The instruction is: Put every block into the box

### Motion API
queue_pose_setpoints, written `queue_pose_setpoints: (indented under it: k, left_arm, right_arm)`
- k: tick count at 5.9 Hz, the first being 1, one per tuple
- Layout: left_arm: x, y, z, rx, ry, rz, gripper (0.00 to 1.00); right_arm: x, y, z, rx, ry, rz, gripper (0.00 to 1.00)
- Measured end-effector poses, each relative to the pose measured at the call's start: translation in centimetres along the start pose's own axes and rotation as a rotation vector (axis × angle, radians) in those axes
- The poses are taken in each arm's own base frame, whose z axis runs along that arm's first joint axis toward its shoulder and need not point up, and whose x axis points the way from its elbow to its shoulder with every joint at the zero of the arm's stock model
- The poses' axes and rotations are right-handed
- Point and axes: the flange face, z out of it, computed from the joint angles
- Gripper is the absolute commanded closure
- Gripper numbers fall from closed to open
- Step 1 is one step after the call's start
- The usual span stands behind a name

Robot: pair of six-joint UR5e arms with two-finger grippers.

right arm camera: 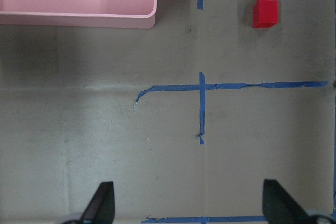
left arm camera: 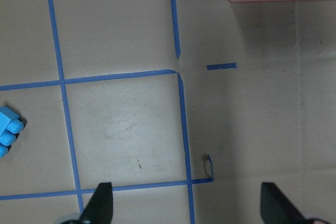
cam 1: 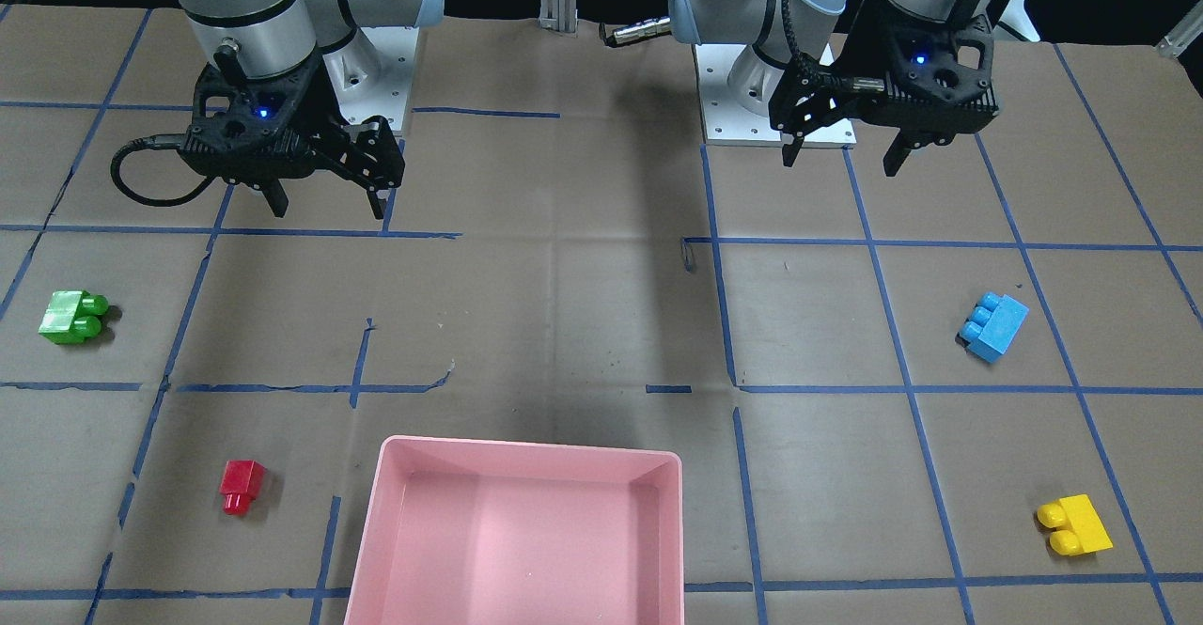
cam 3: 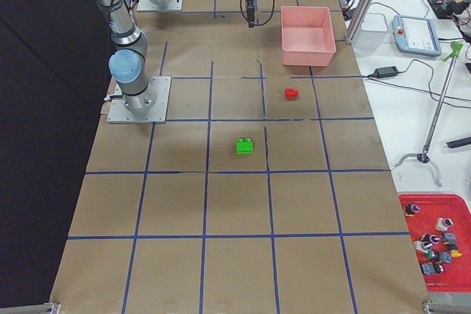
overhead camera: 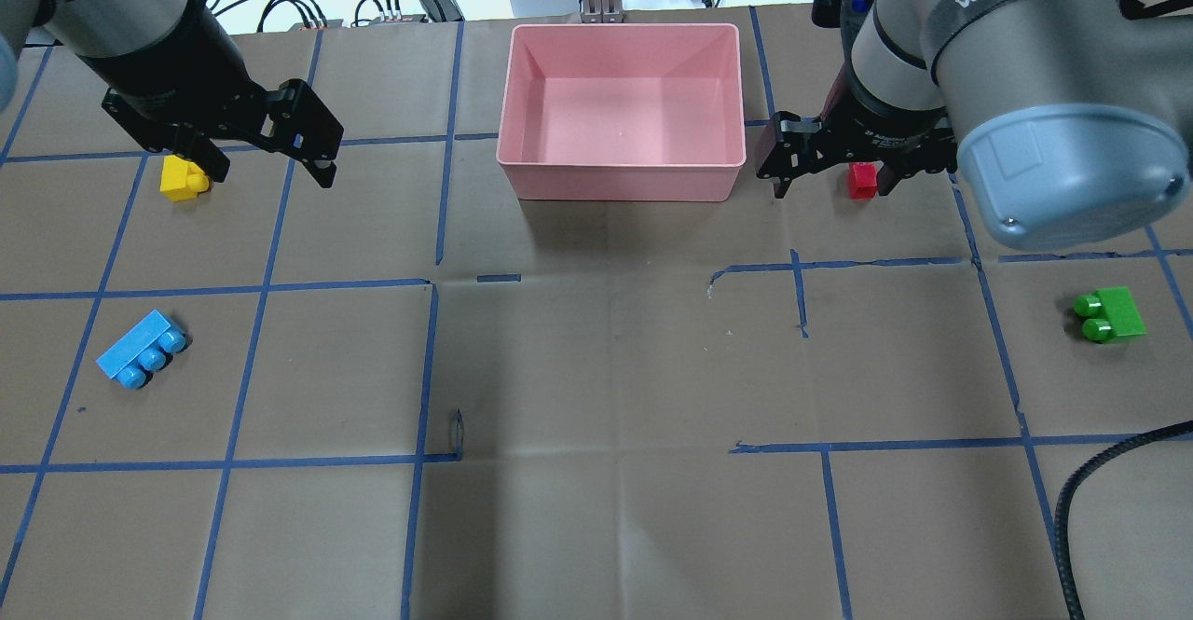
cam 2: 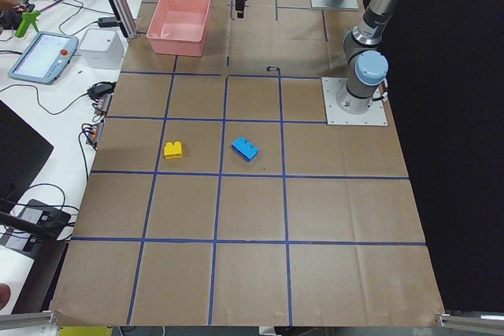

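The pink box (overhead camera: pixel 620 176) stands empty at the table's far middle; it also shows in the front view (cam 1: pixel 526 451). The green block (overhead camera: pixel 1109 314) and the red block (overhead camera: pixel 862 180) lie on my right side. The blue block (overhead camera: pixel 140 350) and the yellow block (overhead camera: pixel 182 178) lie on my left side. My left gripper (overhead camera: pixel 270 172) is open and empty, held high above the table between the blue block and the pink box. My right gripper (overhead camera: pixel 829 186) is open and empty, held high. The left wrist view shows the blue block (left arm camera: pixel 8 129) at its left edge. The right wrist view shows the red block (right arm camera: pixel 265 9).
Blue tape lines grid the brown table. The two arm bases (cam 1: pixel 775 108) (cam 1: pixel 371 80) stand at the robot's edge. A side bench holds a tablet (cam 2: pixel 43 57) and cables. A red tray of small parts (cam 3: pixel 434 240) sits off the table.
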Motion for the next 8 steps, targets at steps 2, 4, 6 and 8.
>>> queue_pose_setpoints:
  k: [2, 4, 6, 8]
  left_arm:
    - [-10.2, 0.4, 0.2, -0.004, -0.011, -0.005, 0.01]
    - [-22.5, 3.0, 1.2, -0.015, -0.009, 0.041, 0.01]
    - [-29.5, 6.2, 3.3, -0.014, -0.013, 0.191, 0.01]
    - [-30.7, 7.1, 5.3, -0.010, -0.031, 0.493, 0.01]
  right_arm:
    - [0.0, 0.1, 0.3, -0.007, 0.001, 0.000, 0.00]
    - [0.3, 0.2, 0.7, -0.012, 0.002, -0.007, 0.00]
    - [2.3, -1.0, 2.3, -0.038, 0.005, -0.088, 0.00]
    - [8.0, -2.5, 3.1, -0.056, 0.004, -0.100, 0.00]
